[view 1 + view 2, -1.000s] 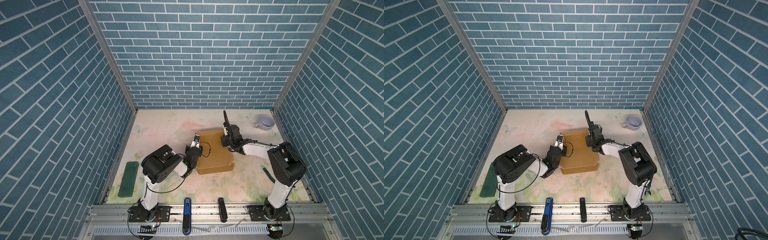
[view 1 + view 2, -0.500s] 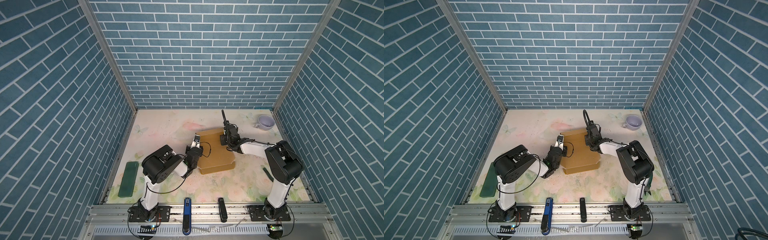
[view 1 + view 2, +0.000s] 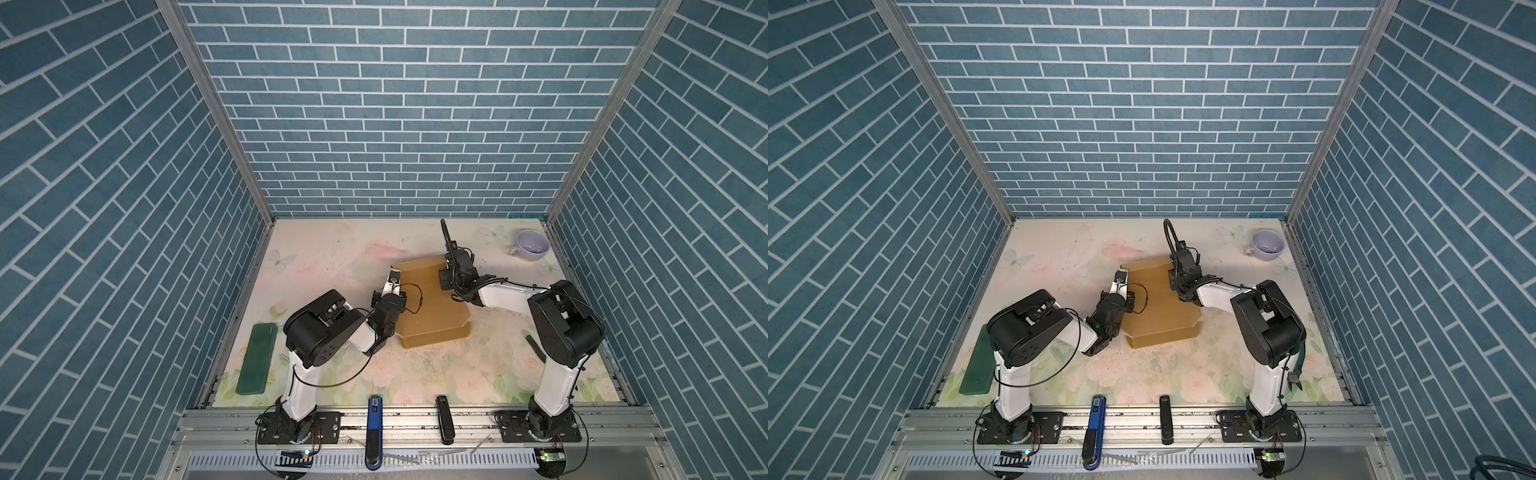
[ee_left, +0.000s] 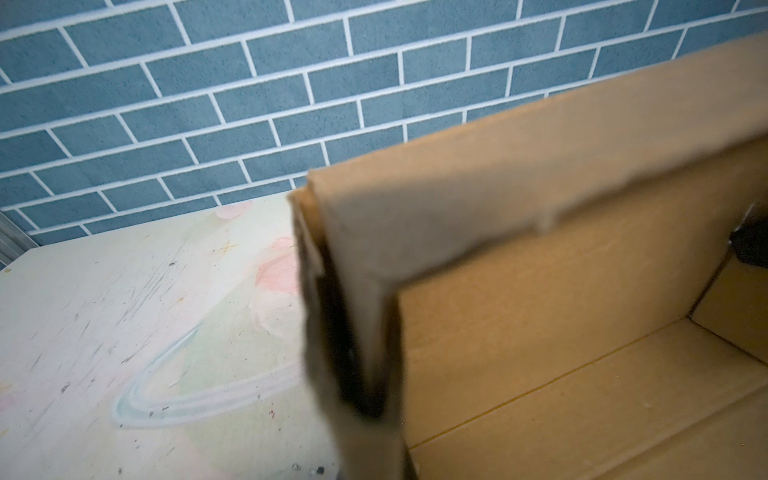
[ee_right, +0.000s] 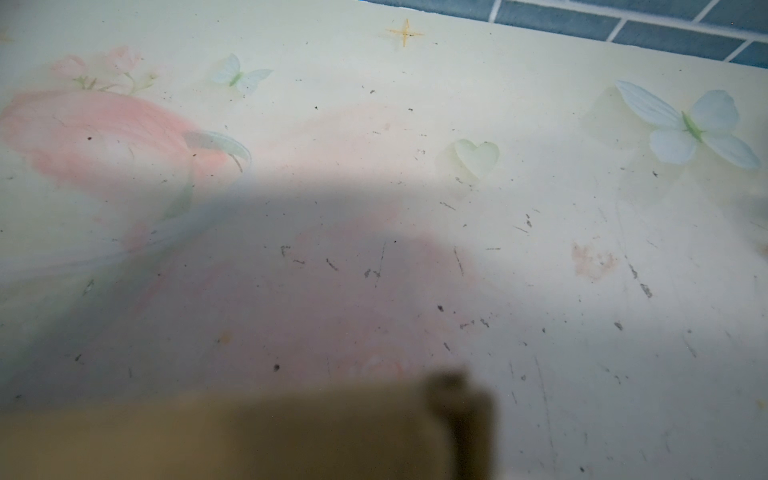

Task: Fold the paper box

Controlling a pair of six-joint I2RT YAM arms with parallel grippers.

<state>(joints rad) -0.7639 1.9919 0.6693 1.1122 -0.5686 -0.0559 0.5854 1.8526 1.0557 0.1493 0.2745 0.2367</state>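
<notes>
Paper box (image 3: 430,309): matt brown corrugated cardboard, cut edges rough and fibrous.
Worktop (image 3: 328,253): smooth pale floral print, scuffed, speckled.
Cup (image 3: 532,246): glossy lilac glaze.
Front rail (image 3: 415,420): bare brushed metal.

Floral table (image 3: 332,257): paper box (image 3: 432,307), mug (image 3: 532,245), green slab (image 3: 257,357).

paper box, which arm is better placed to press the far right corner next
Right, likely: right gripper sits at that corner of the paper box; left gripper is clamped on its left wall.
</notes>
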